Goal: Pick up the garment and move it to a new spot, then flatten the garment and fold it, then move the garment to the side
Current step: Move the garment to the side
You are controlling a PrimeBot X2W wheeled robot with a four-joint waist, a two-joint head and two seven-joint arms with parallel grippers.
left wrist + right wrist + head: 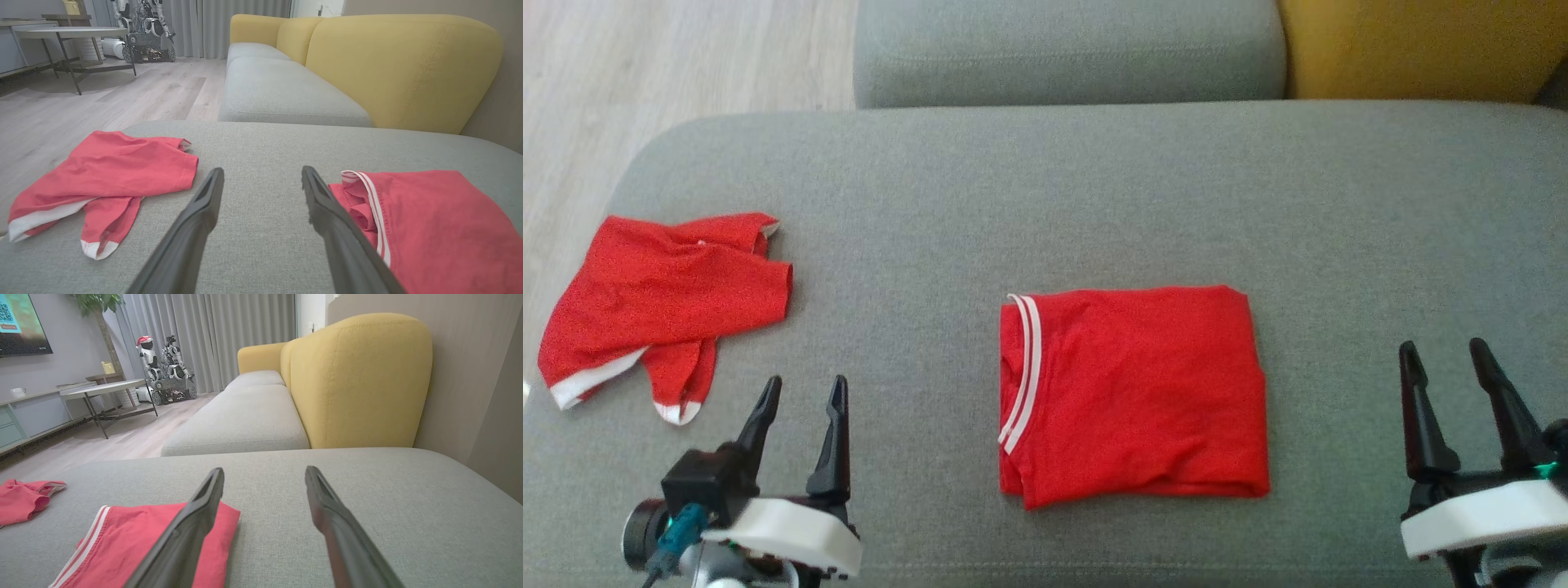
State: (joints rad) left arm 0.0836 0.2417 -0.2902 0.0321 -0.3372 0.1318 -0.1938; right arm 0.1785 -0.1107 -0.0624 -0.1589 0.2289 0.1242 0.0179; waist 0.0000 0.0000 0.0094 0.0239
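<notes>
A red garment (1135, 392) with a white-striped collar lies folded into a neat rectangle at the middle of the grey cushion (1094, 188); it also appears in the left wrist view (441, 220) and the right wrist view (122, 543). A second red garment (662, 302) with white hems lies crumpled near the cushion's left edge (118, 163). My left gripper (807, 381) hovers open between the two, holding nothing. My right gripper (1442, 346) stands open to the right of the folded garment, also holding nothing.
The cushion's left edge drops to a pale wood floor (645, 65). Another grey seat cushion (1062, 49) and a yellow backrest (1421, 49) lie beyond. Farther off stand a low table (69, 32) and a parked robot (145, 28).
</notes>
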